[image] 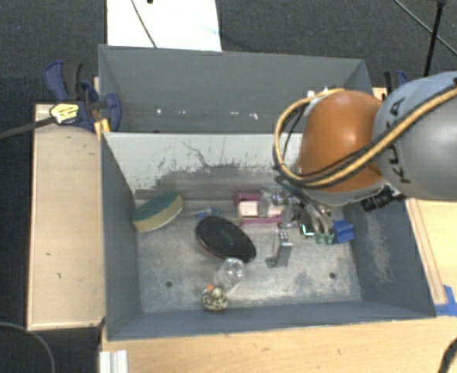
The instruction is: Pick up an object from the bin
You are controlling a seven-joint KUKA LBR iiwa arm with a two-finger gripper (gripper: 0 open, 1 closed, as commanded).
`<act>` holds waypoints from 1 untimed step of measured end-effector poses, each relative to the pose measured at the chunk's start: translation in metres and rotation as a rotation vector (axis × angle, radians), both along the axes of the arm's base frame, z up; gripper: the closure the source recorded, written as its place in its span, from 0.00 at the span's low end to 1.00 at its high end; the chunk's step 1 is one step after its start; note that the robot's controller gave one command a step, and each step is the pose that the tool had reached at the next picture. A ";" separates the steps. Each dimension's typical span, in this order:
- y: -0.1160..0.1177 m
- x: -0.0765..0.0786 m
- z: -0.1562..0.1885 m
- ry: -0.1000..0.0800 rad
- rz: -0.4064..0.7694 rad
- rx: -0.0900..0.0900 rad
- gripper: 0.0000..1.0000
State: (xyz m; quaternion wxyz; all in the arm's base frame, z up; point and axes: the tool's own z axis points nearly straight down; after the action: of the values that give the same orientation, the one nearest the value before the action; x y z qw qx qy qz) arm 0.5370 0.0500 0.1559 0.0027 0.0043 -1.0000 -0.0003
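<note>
My gripper (pixel 277 256) hangs low over the bin floor, right of centre, under the orange wrist cover. A black oval disc (pixel 225 238) lies just to its left, apart from it. Behind the disc, a small pink and white box (pixel 251 208) sits close to the gripper's upper part. A clear glassy piece (pixel 231 270) rests in front of the disc, left of and below the gripper. A small blue and green thing (pixel 340 232) lies to the gripper's right, partly hidden by the arm. I see nothing held by the gripper.
A green and yellow sponge (pixel 157 210) lies by the left wall. A small mottled ball (pixel 214 298) rests near the front wall. The arm and its cables cover the bin's right rear part.
</note>
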 end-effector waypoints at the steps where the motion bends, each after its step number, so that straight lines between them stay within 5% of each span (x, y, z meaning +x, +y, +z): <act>1: -0.018 0.047 -0.014 -0.011 -0.002 -0.001 0.00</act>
State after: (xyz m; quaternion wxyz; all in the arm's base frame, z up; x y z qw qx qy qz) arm 0.5839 0.0316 0.1417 -0.0030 0.0032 -1.0000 0.0000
